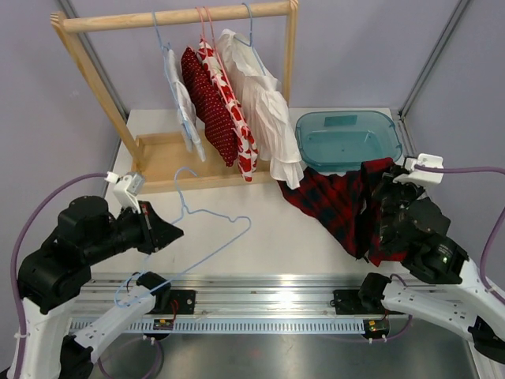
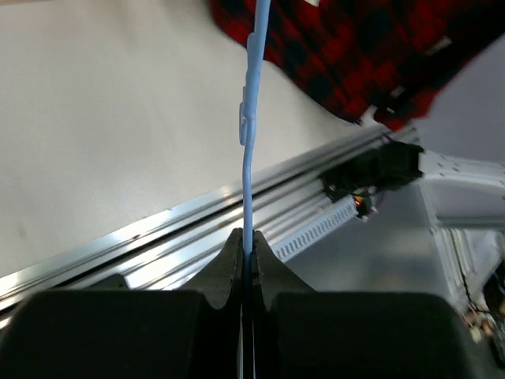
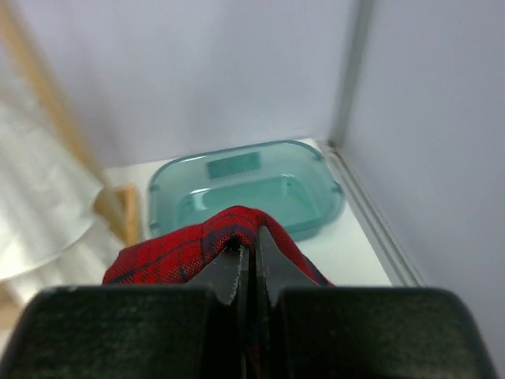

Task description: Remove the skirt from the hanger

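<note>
Now crumpled plaid skirt (image 1: 339,207) hangs apart from thin hanger (image 2: 248,126).

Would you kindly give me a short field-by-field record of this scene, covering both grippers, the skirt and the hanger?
left gripper: shut on the blue wire hanger
hanger: bare, held over the table, apart from the skirt
right gripper: shut on a fold of the red plaid skirt
skirt: off the hanger, draped next to the teal bin
rack: other garments hang on it
</note>
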{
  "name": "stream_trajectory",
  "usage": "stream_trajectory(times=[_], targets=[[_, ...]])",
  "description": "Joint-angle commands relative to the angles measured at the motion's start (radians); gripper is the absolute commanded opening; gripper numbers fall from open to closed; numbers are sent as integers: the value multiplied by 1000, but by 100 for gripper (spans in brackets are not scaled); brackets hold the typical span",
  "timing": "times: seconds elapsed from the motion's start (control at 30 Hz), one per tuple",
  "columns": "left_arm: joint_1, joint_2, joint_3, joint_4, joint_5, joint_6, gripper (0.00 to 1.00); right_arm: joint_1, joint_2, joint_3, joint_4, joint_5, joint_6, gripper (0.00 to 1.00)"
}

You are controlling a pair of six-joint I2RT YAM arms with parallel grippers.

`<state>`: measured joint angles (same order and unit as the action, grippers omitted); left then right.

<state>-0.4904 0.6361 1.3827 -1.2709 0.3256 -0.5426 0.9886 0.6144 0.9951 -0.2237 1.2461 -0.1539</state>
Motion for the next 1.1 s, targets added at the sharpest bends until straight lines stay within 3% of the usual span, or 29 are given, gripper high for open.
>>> stream_trajectory(times=[0.0,0.07,0.13,0.27,0.3,0.37,0.4,0.57,0.77,0.83,0.9,1.07], targets=[[-1,50,45,-143,-307,21,0,-2,62,184,-65,-423,-76,0],[0,66,41,-168,-472,7,0,-2,143,268,-135,-551,-131,0],[0,74,30,-180,-572,6,0,-2,266,413,-181,-504,-232,0],[0,85,19,-159,-669,30,0,-43,454,572,22,-340,-484,0],[0,86,19,-141,-675,36,0,-123,493,671,43,-347,-495,0],[-2,91,24,-122,-681,61,0,-221,609,804,0,-385,-449,0],[-2,103,27,-110,-680,69,0,-337,693,944,-47,-420,-397,0],[-1,134,44,-96,-677,105,0,-537,950,1406,-160,-501,-323,0],[-2,160,82,-88,-686,110,0,-724,1179,1634,-184,-594,-150,0],[0,177,99,-90,-710,116,0,-793,1243,1640,-250,-698,-23,0],[0,189,113,-99,-740,121,0,-817,1251,1524,-243,-770,68,0],[0,247,209,-91,-856,148,0,-847,1188,1011,-39,-1025,221,1]])
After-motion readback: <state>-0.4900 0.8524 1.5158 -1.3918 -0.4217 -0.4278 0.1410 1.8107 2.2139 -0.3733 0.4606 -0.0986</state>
